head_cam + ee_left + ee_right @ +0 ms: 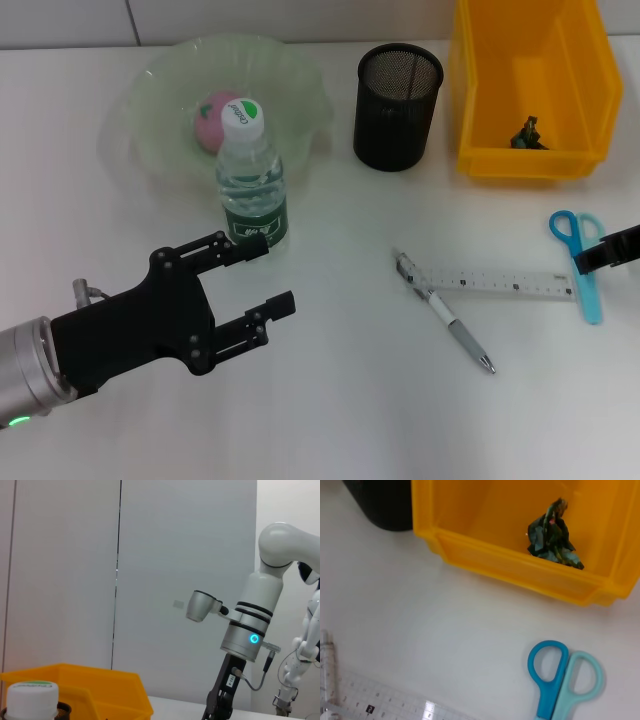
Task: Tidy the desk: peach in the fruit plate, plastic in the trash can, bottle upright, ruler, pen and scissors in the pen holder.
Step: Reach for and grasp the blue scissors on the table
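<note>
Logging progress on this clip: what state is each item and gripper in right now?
Peach: in the fruit plate.
Bottle: upright, capped.
Plastic: in the yellow bin.
Pen holder: upright, nothing visible inside.
Ruler, pen, scissors: lying on the desk.
Left gripper: open, beside the bottle.
Right gripper: over the scissors.

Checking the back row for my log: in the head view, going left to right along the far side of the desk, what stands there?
Fruit plate holding the peach → black mesh pen holder → yellow bin with a crumpled scrap inside.
</note>
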Controlling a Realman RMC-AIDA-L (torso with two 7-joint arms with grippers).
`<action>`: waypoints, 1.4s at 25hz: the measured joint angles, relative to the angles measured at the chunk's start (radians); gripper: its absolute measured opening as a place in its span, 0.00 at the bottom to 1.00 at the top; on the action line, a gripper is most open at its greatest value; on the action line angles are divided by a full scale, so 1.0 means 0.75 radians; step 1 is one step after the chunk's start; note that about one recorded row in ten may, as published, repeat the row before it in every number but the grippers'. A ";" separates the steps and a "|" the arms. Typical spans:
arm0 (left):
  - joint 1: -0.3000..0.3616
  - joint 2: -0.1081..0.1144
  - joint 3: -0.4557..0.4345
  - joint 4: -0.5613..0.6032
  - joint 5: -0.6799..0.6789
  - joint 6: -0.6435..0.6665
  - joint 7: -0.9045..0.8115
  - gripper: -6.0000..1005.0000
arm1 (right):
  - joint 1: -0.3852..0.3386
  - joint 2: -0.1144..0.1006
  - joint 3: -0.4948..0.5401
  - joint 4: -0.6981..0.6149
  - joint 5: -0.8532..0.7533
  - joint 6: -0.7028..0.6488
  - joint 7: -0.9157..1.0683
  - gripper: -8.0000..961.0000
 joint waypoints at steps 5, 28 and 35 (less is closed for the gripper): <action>0.000 -0.001 -0.004 0.004 0.025 -0.002 0.001 0.64 | 0.017 0.000 -0.004 0.051 -0.011 0.031 0.015 0.55; -0.002 -0.003 -0.007 0.005 0.034 -0.005 0.015 0.64 | 0.085 -0.001 -0.004 0.179 -0.013 0.096 0.020 0.38; 0.000 -0.002 -0.009 0.003 0.033 -0.005 0.016 0.64 | 0.104 -0.002 -0.004 0.204 -0.015 0.100 0.021 0.37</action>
